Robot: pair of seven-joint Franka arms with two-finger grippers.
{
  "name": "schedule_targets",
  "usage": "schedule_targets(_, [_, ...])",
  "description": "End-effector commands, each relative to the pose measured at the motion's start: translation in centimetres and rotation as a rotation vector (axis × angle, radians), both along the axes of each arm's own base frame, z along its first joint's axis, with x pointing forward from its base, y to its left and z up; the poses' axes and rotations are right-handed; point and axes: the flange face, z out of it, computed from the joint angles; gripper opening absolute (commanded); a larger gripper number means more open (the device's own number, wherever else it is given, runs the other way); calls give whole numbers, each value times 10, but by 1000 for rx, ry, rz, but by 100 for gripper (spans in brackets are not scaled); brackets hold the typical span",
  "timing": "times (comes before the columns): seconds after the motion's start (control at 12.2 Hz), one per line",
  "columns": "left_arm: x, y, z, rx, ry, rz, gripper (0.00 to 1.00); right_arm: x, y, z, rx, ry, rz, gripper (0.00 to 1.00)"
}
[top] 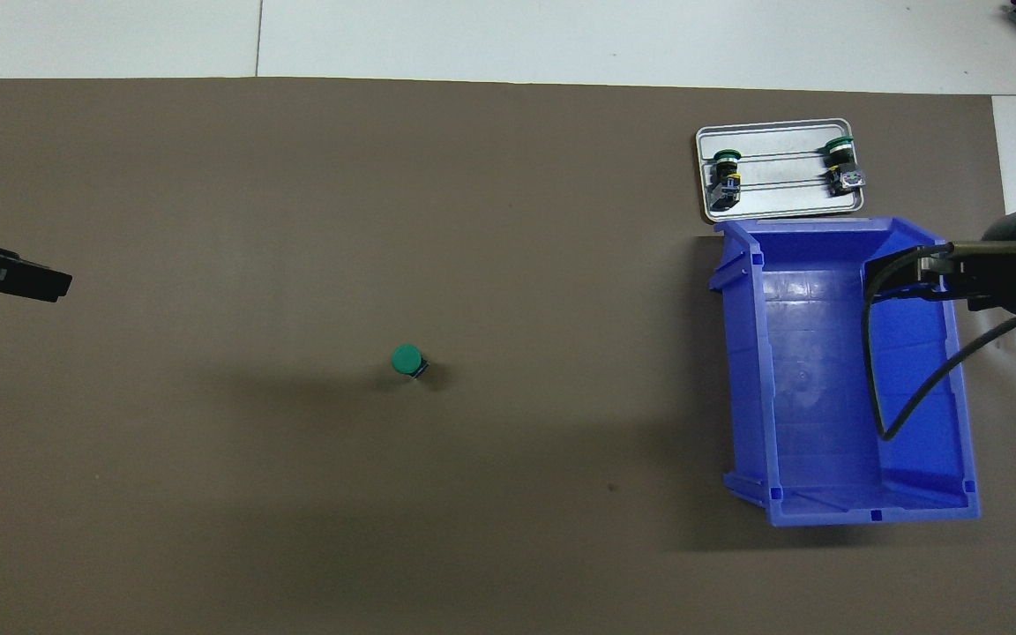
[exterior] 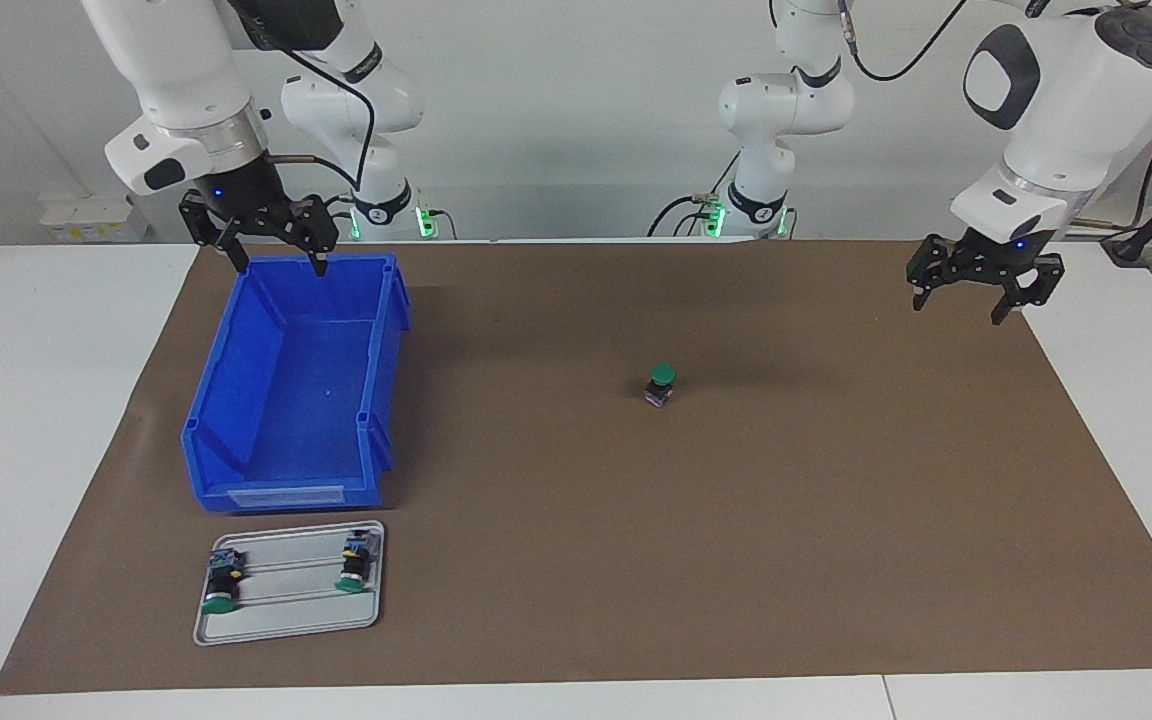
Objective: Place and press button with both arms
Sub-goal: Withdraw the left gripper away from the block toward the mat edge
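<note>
- Green-capped and upright, the button (exterior: 661, 384) stands alone on the brown mat (exterior: 836, 520) in the facing view, about mid-table and well apart from both arms. The right gripper (exterior: 276, 250) hangs over the tray-side half of the blue bin (exterior: 296, 400), fingers spread and holding nothing; the left gripper (exterior: 976, 290) hangs over the mat's edge at the left arm's end, likewise spread and empty. Two more buttons (exterior: 221, 585) lie on their sides on the metal tray (exterior: 286, 620), just beside the bin and farther from the robots.
- Risk, as I judge it: the button is small and top-heavy on a narrow base, so an off-centre press could tip or skid it unless the other gripper steadies the body.
- Only this view shows gripper height and that both hang clear of everything.
- Overhead, the button (top: 407, 360) shows its round cap squarely, giving truer centring for a press. The left gripper (top: 18, 275) barely enters, and the right gripper (top: 914, 273) overlaps the bin (top: 825, 370), seeming inside it, which is misleading. The tray (top: 781, 205) nearly touches the bin's rim.
</note>
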Motion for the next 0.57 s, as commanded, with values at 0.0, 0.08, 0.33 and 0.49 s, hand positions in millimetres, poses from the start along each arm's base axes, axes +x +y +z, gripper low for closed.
schedule_targets(0.0, [-11, -1, 0, 19, 19, 18, 100, -6, -4, 2, 3, 0, -13, 100])
schedule_targets(0.08, [-11, -2, 1, 18, 17, 24, 100, -6, -4, 2, 3, -2, -13, 100])
schedule_targets(0.33, [-12, -7, -2, 14, 16, 77, 91, -6, -4, 2, 3, -2, -13, 100])
schedule_targets(0.49, [-15, -40, -3, 7, 20, 125, 52, -6, -4, 2, 3, -2, -12, 100])
